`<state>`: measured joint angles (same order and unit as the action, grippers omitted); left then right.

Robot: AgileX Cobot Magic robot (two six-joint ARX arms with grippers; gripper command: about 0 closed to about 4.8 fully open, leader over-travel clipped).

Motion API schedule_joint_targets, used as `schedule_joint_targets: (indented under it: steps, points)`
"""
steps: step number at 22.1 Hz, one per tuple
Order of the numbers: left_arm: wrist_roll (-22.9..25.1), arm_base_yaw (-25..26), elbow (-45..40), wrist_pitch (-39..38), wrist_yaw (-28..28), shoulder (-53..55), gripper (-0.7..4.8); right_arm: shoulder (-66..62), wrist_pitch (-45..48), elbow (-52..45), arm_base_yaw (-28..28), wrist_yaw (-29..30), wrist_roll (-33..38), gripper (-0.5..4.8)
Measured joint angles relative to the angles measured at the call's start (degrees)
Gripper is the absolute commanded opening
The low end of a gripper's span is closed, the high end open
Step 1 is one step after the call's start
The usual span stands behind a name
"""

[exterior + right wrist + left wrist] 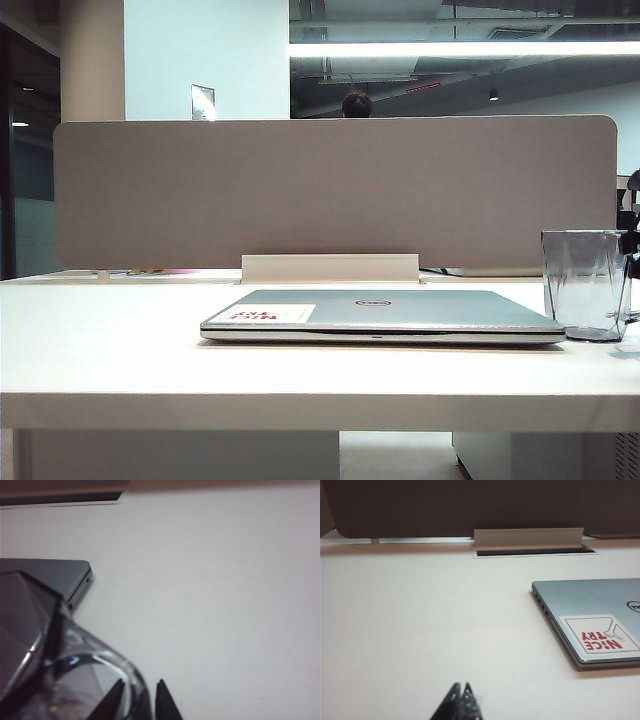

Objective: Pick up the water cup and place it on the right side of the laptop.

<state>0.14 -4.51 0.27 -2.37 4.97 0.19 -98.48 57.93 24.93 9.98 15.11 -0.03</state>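
The water cup [585,285], a clear grey-blue faceted tumbler, stands upright on the white table just right of the closed silver laptop [400,310]. In the right wrist view the cup [75,670] sits beside the laptop's corner [50,575]. My right gripper [140,682] is low beside the cup's wall, both fingers outside the cup, jaws partly apart. A dark part of the right arm [629,215] shows at the exterior view's right edge behind the cup. My left gripper [461,685] is shut over bare table, well away from the laptop [590,605] with its red-and-white sticker.
A grey divider panel [330,190] runs along the back of the table. A pale cable-slot cover [330,268] sits behind the laptop. The table's front edge [320,395] lies close to the exterior camera.
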Motion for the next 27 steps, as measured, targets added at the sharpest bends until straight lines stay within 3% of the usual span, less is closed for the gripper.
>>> schedule_joint_targets:
  steps: [18,27]
  points:
    - [0.02,0.00,0.00,-1.31,0.00,-0.02,-0.04,7.87,-10.97,-2.01,0.09,-0.07,-0.07,0.99]
    - [0.00,0.00,0.00,-1.31,0.00,-0.02,-0.04,13.25,-21.46,-1.99,0.09,-0.11,-0.26,0.99]
